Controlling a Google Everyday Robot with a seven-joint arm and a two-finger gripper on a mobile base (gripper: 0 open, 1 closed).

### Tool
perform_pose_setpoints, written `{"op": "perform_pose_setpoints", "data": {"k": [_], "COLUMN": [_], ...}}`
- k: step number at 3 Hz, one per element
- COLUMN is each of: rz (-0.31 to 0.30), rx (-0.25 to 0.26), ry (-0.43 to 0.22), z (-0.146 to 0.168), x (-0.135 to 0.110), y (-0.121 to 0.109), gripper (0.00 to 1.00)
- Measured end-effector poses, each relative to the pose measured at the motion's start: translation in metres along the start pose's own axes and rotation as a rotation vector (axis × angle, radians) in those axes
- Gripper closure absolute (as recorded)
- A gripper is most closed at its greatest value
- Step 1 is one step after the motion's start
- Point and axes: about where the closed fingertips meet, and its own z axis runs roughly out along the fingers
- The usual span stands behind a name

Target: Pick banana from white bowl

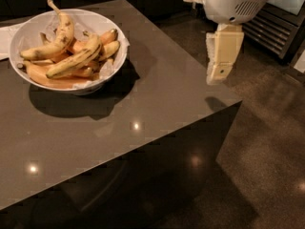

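The white bowl [114, 37] stands at the far left of the dark table, lined with crinkled white paper and holding several bananas. The banana [75, 61], long, gently curved and brown-speckled with a dark edge streak, lies diagonally on top of the pile. A strongly hooked banana [59, 37] with a long thin stem lies behind it, and smoother orange-toned ones [47, 78] lie underneath. My gripper [220, 68] hangs cream-coloured and pointing down over the table's right edge. It is well to the right of the bowl, above the surface, and holds nothing.
The dark table [157, 94] ends in a front-right corner just below the gripper. A white sheet [5, 38] lies left of the bowl. A metal grille [276, 25] stands on the floor at the upper right.
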Motion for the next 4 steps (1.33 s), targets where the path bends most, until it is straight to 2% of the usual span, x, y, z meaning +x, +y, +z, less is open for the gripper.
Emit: {"op": "perform_pose_setpoints", "data": {"k": [1,2,4], "rz": [-0.006,-0.048,-0.257], "rx": [0.003,0.023,0.036], "ry": [-0.001,-0.009,-0.022], "z": [-0.001,-0.001,0.024], "x": [-0.001,-0.006,-0.032], "y": [-0.001,-0.005,-0.037], "gripper": [0.0,0.0,0.0]}}
